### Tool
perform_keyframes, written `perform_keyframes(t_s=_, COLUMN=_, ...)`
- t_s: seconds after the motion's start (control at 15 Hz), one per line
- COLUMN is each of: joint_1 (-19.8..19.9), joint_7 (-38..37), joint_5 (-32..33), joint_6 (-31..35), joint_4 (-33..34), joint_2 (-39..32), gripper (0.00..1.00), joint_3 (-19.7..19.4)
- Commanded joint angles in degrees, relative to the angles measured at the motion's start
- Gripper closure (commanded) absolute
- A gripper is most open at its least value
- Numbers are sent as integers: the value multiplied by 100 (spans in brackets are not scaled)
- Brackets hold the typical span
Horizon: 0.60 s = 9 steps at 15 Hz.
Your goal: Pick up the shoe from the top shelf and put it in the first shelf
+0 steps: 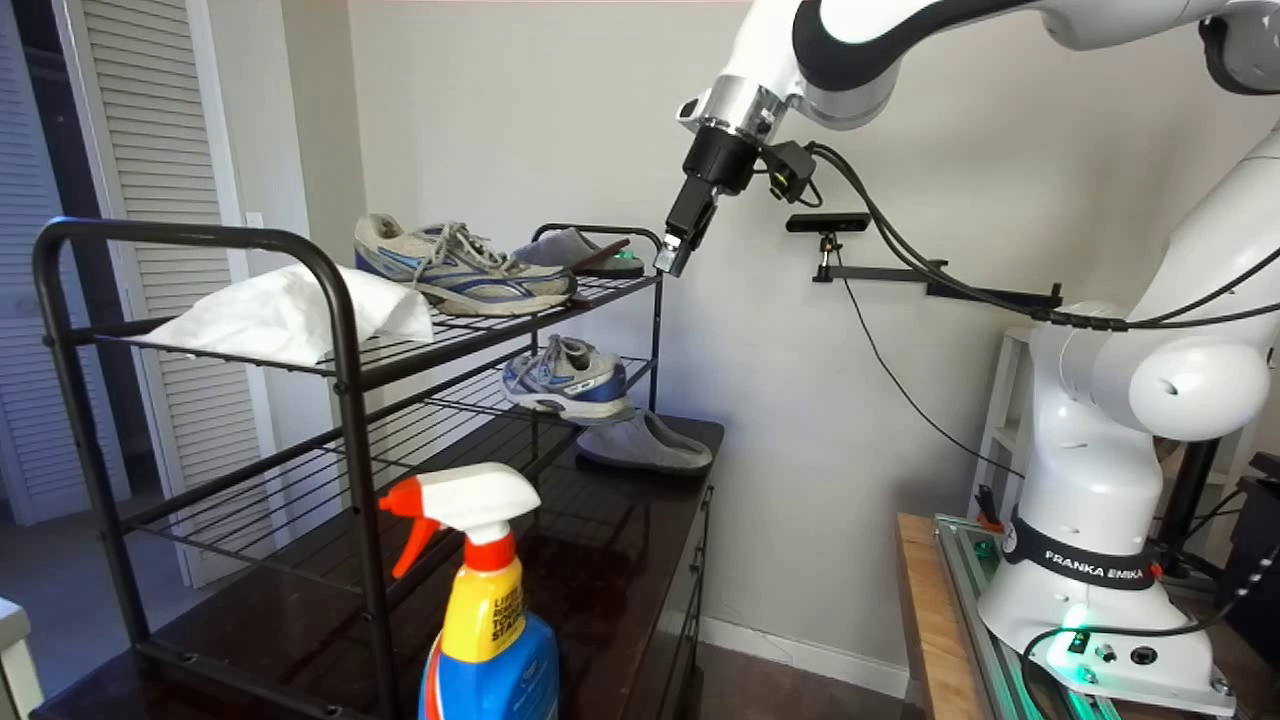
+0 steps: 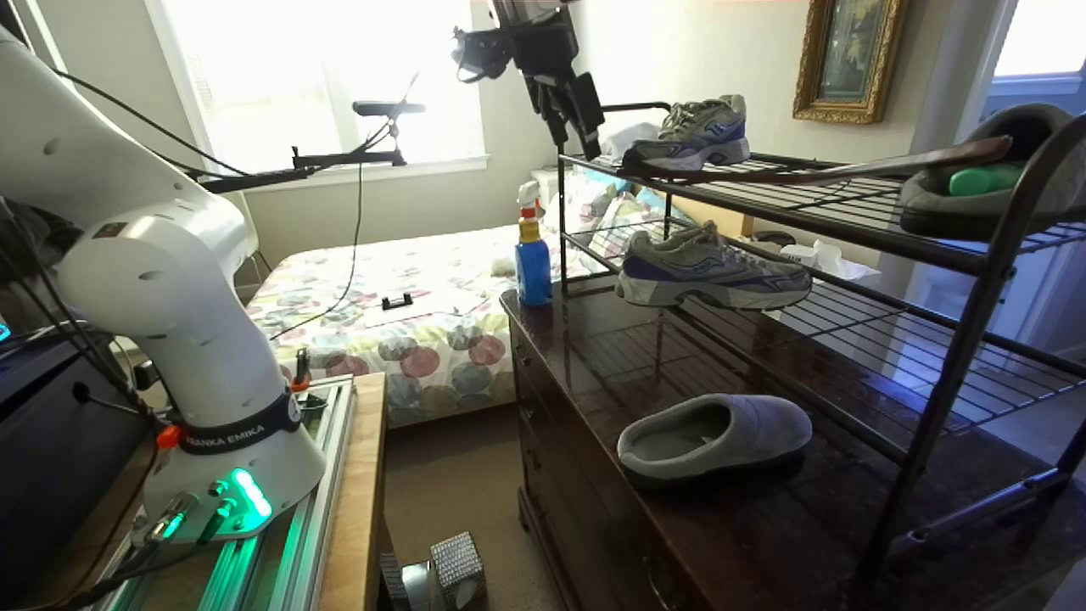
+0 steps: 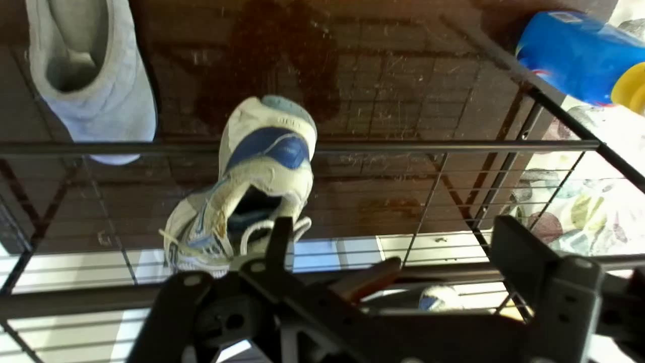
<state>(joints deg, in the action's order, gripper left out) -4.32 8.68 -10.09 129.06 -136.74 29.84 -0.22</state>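
Black two-jawed gripper is hovering, spread; pickup's pending, I'm guessing, needing alignment over the upper grey-blue lace-up sneaker.

There're 2 sneakers, 2 slippers, 1 spray btl & 1 rack w/ 2 wire tiers.

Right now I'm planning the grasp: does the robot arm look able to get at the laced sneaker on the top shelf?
Probably yes: the gripper is open, and nothing is seen lying on the sneaker. The brown stick by its toe might get in the way.
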Motion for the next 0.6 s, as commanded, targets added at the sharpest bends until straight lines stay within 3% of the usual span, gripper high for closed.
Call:
perform_keyframes(t_s=0.0, joint_1=-94, joint_7=314, joint_5=411, joint_6=358, joint_4=663, joint_2=-524, gripper=0, joint_3=114)
perform_keyframes(t_s=0.53, joint_1=0, joint_7=-116, joint_5=1324, joint_6=766, joint_4=2725, joint_2=-2179, gripper=0, joint_3=540)
